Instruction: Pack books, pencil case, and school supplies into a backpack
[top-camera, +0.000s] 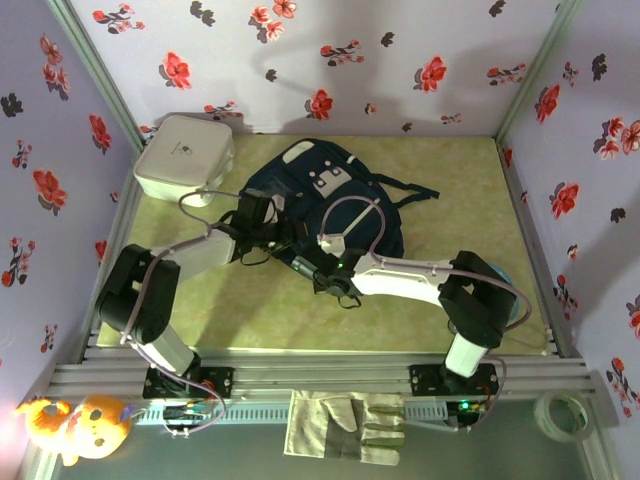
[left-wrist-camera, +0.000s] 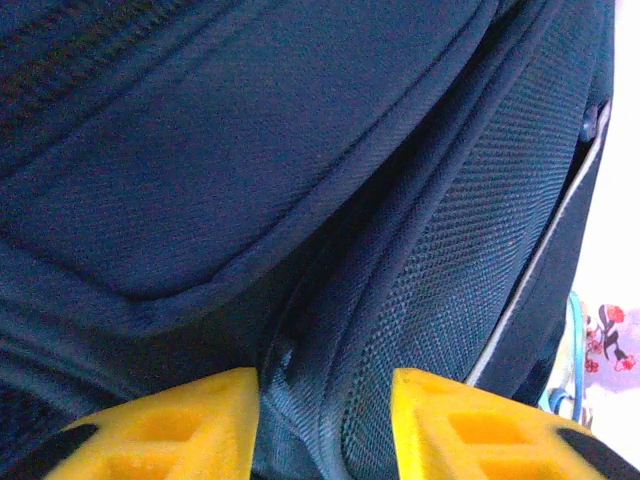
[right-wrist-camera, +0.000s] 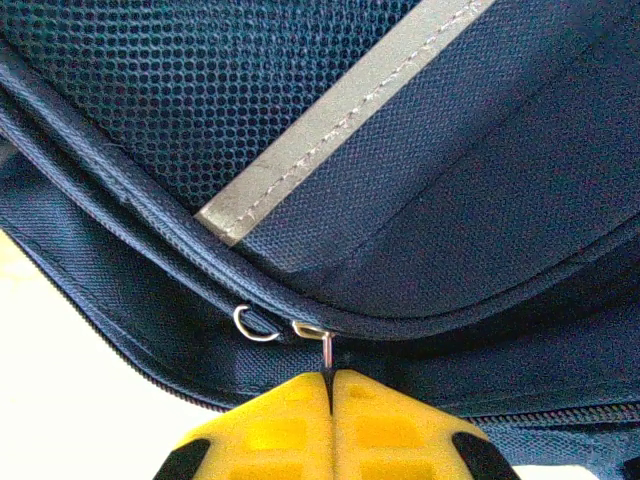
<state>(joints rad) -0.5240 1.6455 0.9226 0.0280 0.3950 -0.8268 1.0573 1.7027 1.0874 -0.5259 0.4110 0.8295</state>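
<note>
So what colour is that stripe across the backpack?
Pale silvery grey stripe against the navy backpack; right wrist view shows it best.

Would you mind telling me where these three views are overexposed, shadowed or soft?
Top external: even light, with soft shadows on the pale green table. Left wrist: the weave of the navy-blue fabric backpack is crisp, but the right edge is blown out. Right wrist: its pale grey stripe is sharp, while the lower-left corner washes out to near white.
</note>
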